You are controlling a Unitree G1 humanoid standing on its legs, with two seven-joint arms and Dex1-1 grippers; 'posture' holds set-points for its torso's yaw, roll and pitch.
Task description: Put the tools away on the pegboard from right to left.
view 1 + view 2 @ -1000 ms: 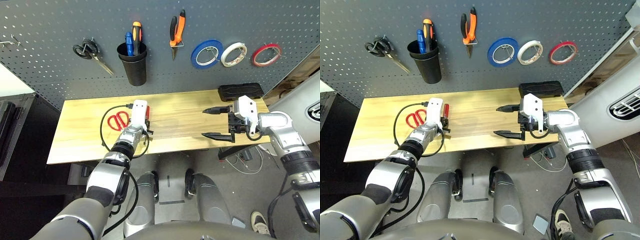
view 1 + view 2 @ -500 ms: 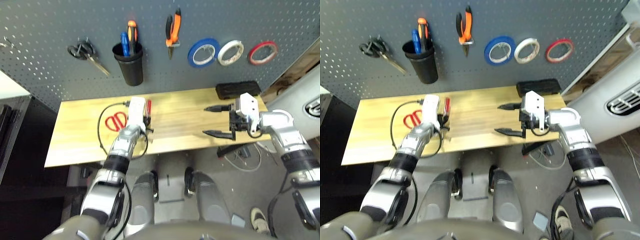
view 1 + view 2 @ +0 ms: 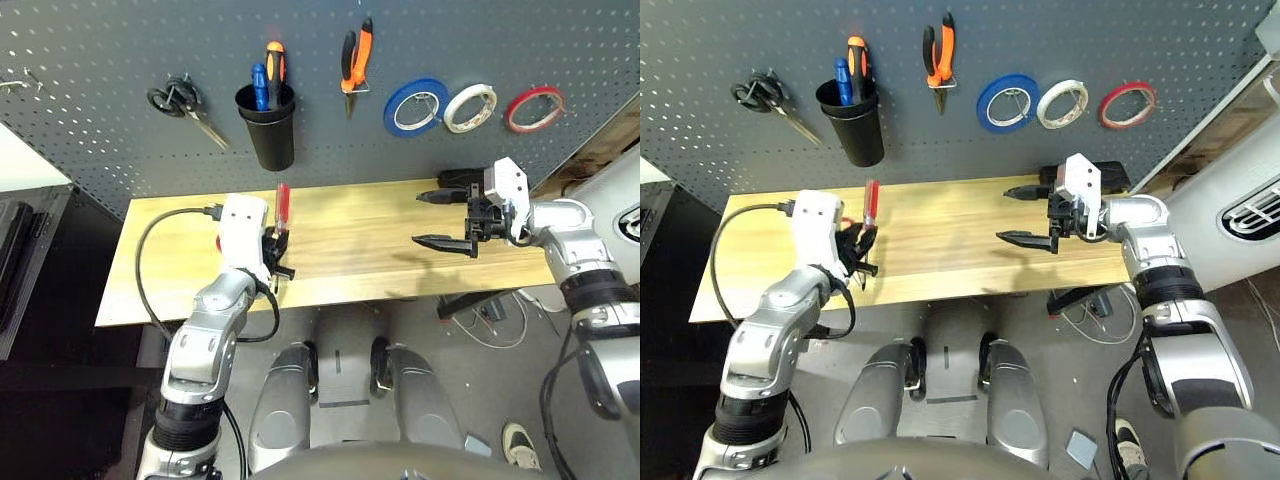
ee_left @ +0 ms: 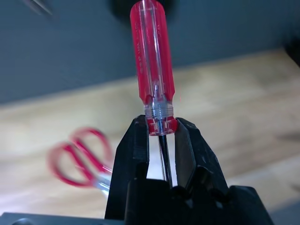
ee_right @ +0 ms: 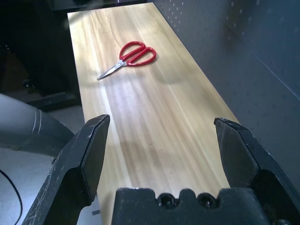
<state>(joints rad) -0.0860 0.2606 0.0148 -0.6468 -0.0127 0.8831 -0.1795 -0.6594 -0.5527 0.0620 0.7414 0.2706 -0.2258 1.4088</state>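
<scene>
My left gripper (image 4: pixel 159 126) is shut on the slim red-handled screwdriver (image 4: pixel 152 61), pinching it just below the handle. It holds the screwdriver (image 3: pixel 282 203) above the wooden table (image 3: pixel 350 240), handle pointing up toward the pegboard (image 3: pixel 100 60). The red-handled scissors (image 5: pixel 133 55) lie flat on the table's left part, mostly behind the left gripper (image 3: pixel 274 252) in the head views. My right gripper (image 3: pixel 442 218) hovers open over the table's right end, with nothing between its fingers. The red tape ring (image 3: pixel 533 108) and the orange-and-black pliers (image 3: pixel 354 62) hang on the pegboard.
A black cup (image 3: pixel 270 135) on the pegboard holds a blue and an orange-handled screwdriver. Black-handled scissors (image 3: pixel 182 105) hang to its left. Blue tape (image 3: pixel 414 107) and white tape (image 3: pixel 468 107) hang right of the pliers. A black case (image 3: pixel 455 178) lies behind the right gripper.
My left gripper has risen off the table with the screwdriver and turned its handle upward. My right gripper has moved up and back toward the pegboard, still open. The camera has shifted.
</scene>
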